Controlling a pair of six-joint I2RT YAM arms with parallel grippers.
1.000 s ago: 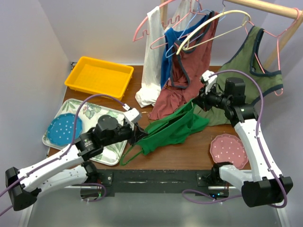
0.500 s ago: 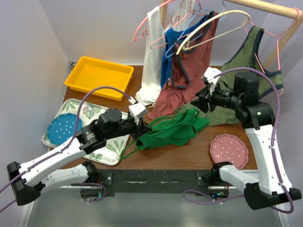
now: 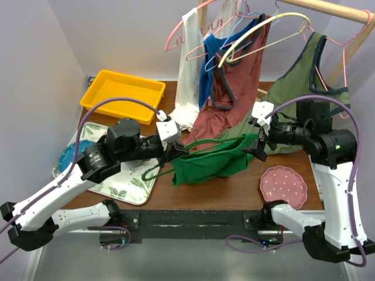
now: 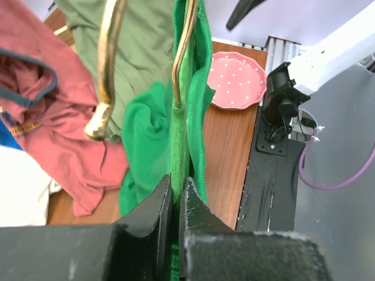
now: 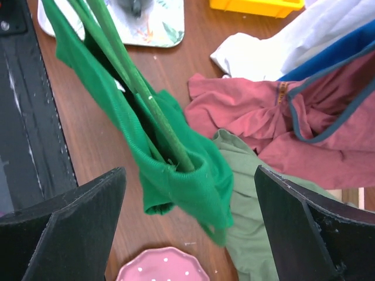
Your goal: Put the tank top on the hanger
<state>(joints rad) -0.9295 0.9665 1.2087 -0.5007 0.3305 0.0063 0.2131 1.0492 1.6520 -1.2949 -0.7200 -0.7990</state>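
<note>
Jaws of the left gripper (image 4: 177, 184) are pinched tight on the hanger (image 5: 149, 99), with a fold of the tank top (image 3: 211, 165) caught at the same spot. The right gripper (image 3: 258, 146) stands wide apart, holding nothing; the wrist view shows its two fingers well clear on either side of the garment's end. Taking the pink dotted plate (image 3: 283, 186) as the mark, the tank top hangs draped along the hanger just to its left, lifted off the table (image 3: 234, 190). The right gripper is above the plate's far left edge, and the left gripper is well to its left.
</note>
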